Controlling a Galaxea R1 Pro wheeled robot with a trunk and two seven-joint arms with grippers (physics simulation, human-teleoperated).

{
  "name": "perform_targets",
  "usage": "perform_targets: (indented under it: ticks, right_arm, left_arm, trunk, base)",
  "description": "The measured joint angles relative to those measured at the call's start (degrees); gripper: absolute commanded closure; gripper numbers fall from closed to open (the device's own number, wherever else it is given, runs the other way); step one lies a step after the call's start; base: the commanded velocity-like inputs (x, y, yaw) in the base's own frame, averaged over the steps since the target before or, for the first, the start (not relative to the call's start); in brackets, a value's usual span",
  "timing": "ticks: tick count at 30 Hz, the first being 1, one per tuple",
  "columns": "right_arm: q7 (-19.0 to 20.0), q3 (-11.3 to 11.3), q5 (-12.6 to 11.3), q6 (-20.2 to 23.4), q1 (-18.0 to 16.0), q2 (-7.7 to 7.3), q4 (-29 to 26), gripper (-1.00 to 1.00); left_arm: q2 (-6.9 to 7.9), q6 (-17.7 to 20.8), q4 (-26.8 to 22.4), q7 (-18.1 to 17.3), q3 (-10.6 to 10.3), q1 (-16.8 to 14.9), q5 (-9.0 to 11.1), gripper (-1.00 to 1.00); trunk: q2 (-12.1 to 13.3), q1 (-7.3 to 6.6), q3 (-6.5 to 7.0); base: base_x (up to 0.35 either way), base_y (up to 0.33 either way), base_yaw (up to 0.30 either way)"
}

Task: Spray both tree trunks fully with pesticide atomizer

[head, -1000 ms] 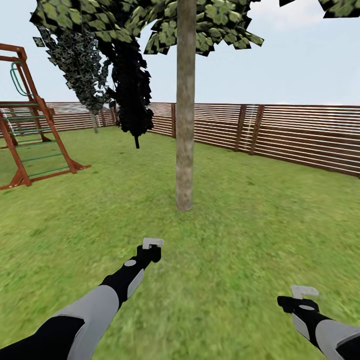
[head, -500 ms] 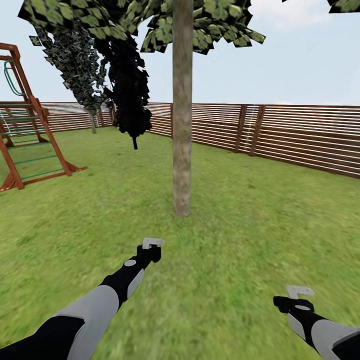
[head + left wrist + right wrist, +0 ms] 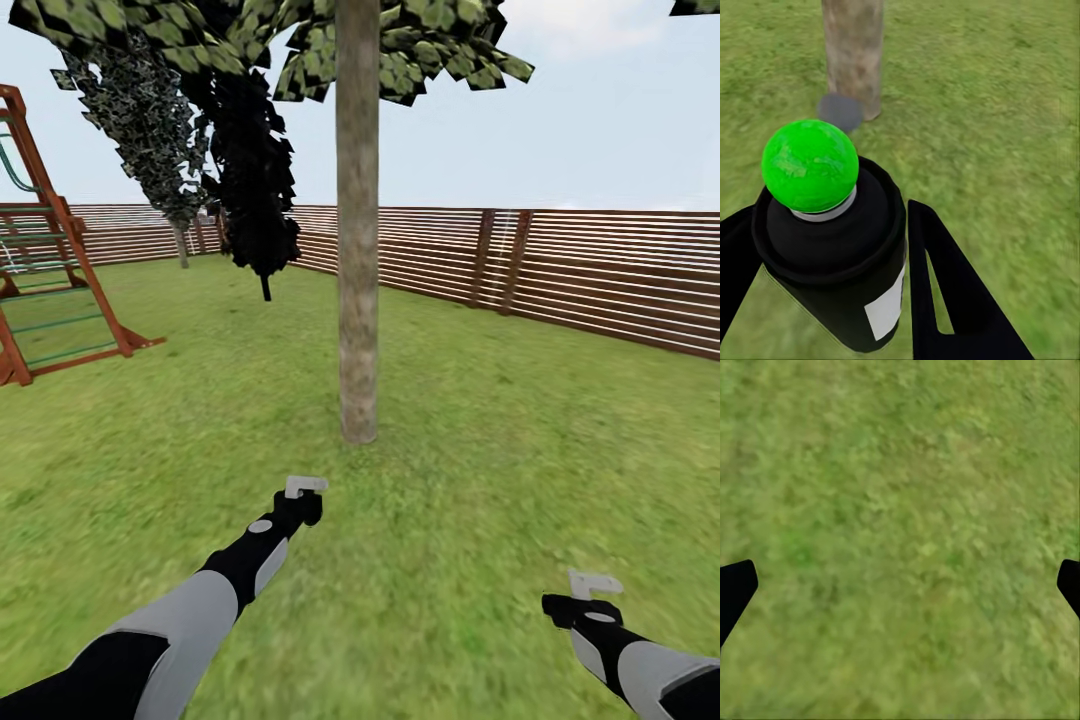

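Observation:
One tree trunk (image 3: 357, 250), straight and grey-brown, rises from the lawn (image 3: 500, 450) just ahead of me under a leafy canopy (image 3: 420, 40). My left gripper (image 3: 305, 488) is held out low toward its base, a short way off. In the left wrist view that gripper (image 3: 832, 259) is shut on the pesticide atomizer (image 3: 832, 225), a black can with a green dome on top, and the trunk (image 3: 853, 52) stands beyond it with a grey patch (image 3: 840, 111) at its foot. My right gripper (image 3: 590, 582) hangs open over bare grass (image 3: 900, 510). I see no white specks on the bark.
A wooden playset (image 3: 50, 250) stands at the left. Two dark, narrow cypress-like trees (image 3: 255, 170) are behind the trunk. A brown slat fence (image 3: 560, 270) runs along the back and right. Open grass lies all around the trunk.
The whole view has advanced: the trunk looks nearer and sits slightly further left, and the playset has slid left. The right arm has shifted slightly left; the left arm holds the same pose.

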Motion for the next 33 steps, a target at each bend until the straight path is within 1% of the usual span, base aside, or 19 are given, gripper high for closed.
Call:
perform_targets:
  ticks: [13, 14, 15, 17, 18, 19, 20, 21, 23, 24, 33]
  right_arm:
    - [0.0, 0.0, 0.08, 0.0, 0.43, 0.44, 0.0, -1.0]
    - [0.0, 0.0, 0.08, 0.0, 0.45, 0.45, 0.0, -1.0]
    - [0.0, 0.0, 0.09, 0.0, 0.46, 0.45, 0.0, -1.0]
    - [0.0, 0.0, 0.09, 0.0, 0.46, 0.45, 0.0, -1.0]
    - [0.0, 0.0, 0.09, 0.0, 0.46, 0.45, 0.0, -1.0]
    - [0.0, 0.0, 0.09, 0.0, 0.47, 0.45, 0.0, -1.0]
    - [0.0, 0.0, 0.09, 0.0, 0.47, 0.45, 0.0, -1.0]
    - [0.0, 0.0, 0.09, 0.0, 0.47, 0.45, 0.0, -1.0]
    - [0.0, 0.0, 0.09, 0.0, 0.47, 0.45, 0.0, -1.0]
    - [0.0, 0.0, 0.09, 0.0, 0.47, 0.45, 0.0, -1.0]
    - [0.0, 0.0, 0.14, 0.0, 0.47, 0.45, 0.0, -1.0]
  left_arm:
    - [0.06, 0.31, -0.18, 0.17, -0.36, -0.01, -0.06, 1.0]
    - [0.07, 0.33, -0.19, 1.24, -0.3, -0.01, -0.08, 1.0]
    - [0.06, 0.34, -0.18, 3.04, -0.29, -0.02, -0.08, 1.0]
    - [0.03, 0.34, -0.17, 9.58, -0.28, -0.02, -0.05, 1.0]
    - [0.0, 0.34, -0.17, 12.2, -0.33, 0.0, -0.02, 1.0]
    - [-0.13, 0.35, -0.13, 12.87, -0.42, 0.01, 0.0, 1.0]
    - [-0.32, 0.36, -0.11, 11.89, -0.48, -0.01, 0.01, 1.0]
    - [-0.55, 0.36, -0.12, 9.05, -0.54, 0.0, 0.02, 1.0]
    - [-0.71, 0.37, -0.1, 5.66, -0.5, -0.02, -0.01, 1.0]
    - [-0.74, 0.36, -0.11, 4.82, -0.45, -0.01, -0.05, 1.0]
    - [-0.71, 0.39, -0.24, 4.16, -0.31, -0.03, -0.07, 1.0]
  trunk:
    - [0.0, 0.0, 0.0]
    - [0.0, 0.0, 0.0]
    - [0.0, 0.0, 0.0]
    - [0.0, 0.0, 0.0]
    - [0.0, 0.0, 0.0]
    - [0.0, 0.0, 0.0]
    - [0.0, 0.0, 0.0]
    - [0.0, 0.0, 0.0]
    - [0.0, 0.0, 0.0]
    - [0.0, 0.0, 0.0]
    - [0.0, 0.0, 0.0]
  base:
    - [0.35, -0.11, 0.0]
    - [0.35, -0.111, 0.0]
    - [0.35, -0.112, 0.0]
    - [0.35, -0.112, 0.0]
    - [0.35, -0.111, 0.0]
    - [0.35, -0.097, 0.0]
    - [0.35, -0.053, 0.0]
    - [0.35, -0.034, 0.0]
    - [0.35, -0.013, 0.0]
    - [0.35, -0.006, 0.0]
    - [0.35, -0.001, 0.0]
